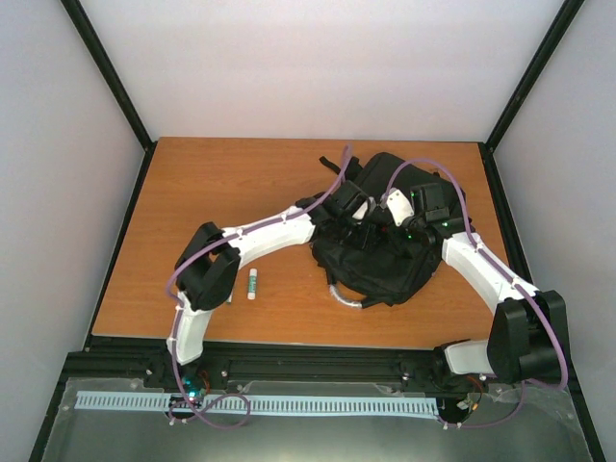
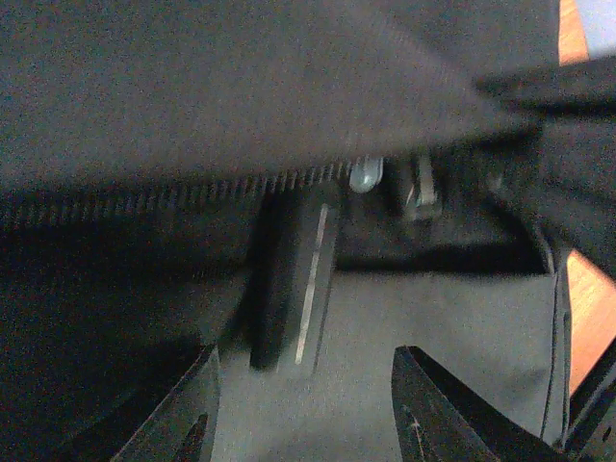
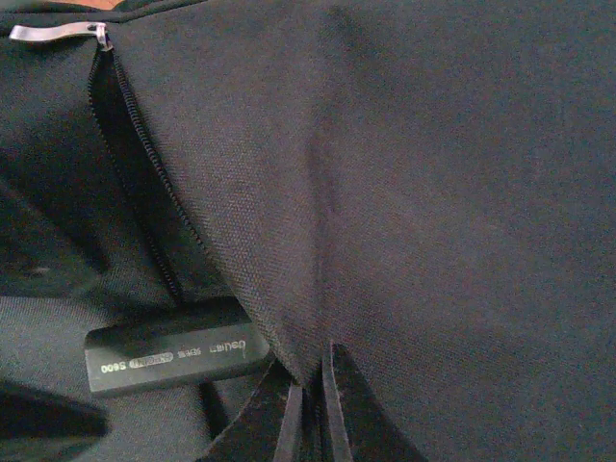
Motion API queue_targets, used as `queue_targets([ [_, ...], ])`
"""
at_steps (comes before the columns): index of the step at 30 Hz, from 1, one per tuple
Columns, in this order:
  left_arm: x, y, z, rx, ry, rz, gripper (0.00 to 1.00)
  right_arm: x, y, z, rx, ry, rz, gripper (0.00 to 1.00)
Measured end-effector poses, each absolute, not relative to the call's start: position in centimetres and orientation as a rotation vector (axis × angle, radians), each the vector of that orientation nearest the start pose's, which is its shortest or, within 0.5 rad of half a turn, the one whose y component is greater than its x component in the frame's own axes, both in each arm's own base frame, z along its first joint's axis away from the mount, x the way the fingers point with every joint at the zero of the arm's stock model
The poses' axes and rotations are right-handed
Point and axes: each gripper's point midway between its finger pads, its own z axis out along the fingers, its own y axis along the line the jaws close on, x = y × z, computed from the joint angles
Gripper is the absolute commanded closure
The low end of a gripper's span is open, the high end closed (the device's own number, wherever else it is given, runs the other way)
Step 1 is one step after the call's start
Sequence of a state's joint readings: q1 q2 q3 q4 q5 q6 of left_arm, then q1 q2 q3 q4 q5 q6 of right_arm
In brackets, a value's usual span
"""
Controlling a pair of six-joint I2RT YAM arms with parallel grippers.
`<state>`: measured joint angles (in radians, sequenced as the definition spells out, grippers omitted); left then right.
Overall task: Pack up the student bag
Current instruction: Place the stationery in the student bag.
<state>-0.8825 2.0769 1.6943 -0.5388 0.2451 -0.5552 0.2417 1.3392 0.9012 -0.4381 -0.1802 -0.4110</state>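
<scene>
White walls and black frame posts enclose a brown wooden table (image 1: 192,192). On its right half lies the student bag (image 1: 385,274), a black, crumpled heap reaching toward the far edge. Everything below is placed from that bag.

Well to the left of the bag, a small white glue stick (image 1: 252,284) with a green end lies flat on the wood, just beside the elbow of the left arm (image 1: 260,236). That arm reaches across to the bag's left side, and its wrist is over the bag's top.

The left gripper (image 2: 306,361) is at the bag's opening, with its jaws standing well apart and nothing between them. Just ahead of its fingertips a black oblong case (image 2: 294,279) with a pale stripe rests on grey lining inside the bag. The case's far end is tucked under a row of zip teeth (image 2: 144,197) and the raised black flap above it.

At the bag's near edge a grey-silver handle loop (image 1: 345,296) curls onto the table.

On the bag's right side, the right gripper (image 3: 310,366) has its jaws squeezed together on a fold of the bag's black fabric, pinching the flap's edge. In the right wrist view the same case lies just left of that pinch, half under the flap, with small pale print on its face. A silver zip pull (image 3: 53,34) sits at the top of the open zip. The right arm (image 1: 481,265) comes in from the bag's right.
</scene>
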Motion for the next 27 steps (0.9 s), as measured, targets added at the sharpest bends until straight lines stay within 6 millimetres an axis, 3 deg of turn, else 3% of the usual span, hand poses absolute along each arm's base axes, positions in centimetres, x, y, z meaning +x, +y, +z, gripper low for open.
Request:
queue_targets([
  [4,29.3,-42.6,11.3,0.523,2.656,-0.795,0.52,34.4,11.7,13.4,-0.855,2.278,0.144,0.97],
  [9,27.7,-41.4,9.9,0.501,2.695,-0.750,0.75,34.4,11.7,13.4,-0.855,2.278,0.145,0.97],
  [12,27.7,-41.4,9.5,0.478,2.702,-0.749,0.84,34.4,11.7,13.4,-0.855,2.278,0.145,0.97],
  [18,28.5,-42.2,8.9,0.444,2.690,-0.763,0.99,34.4,11.7,13.4,-0.855,2.278,0.145,0.97],
  [22,29.9,-43.6,8.0,0.431,2.684,-0.750,0.99,34.4,11.7,13.4,-0.856,2.278,0.146,0.97],
  [27,32.3,-46.4,8.6,0.422,2.629,-0.776,0.99,34.4,11.7,13.4,-0.856,2.278,0.147,0.97],
])
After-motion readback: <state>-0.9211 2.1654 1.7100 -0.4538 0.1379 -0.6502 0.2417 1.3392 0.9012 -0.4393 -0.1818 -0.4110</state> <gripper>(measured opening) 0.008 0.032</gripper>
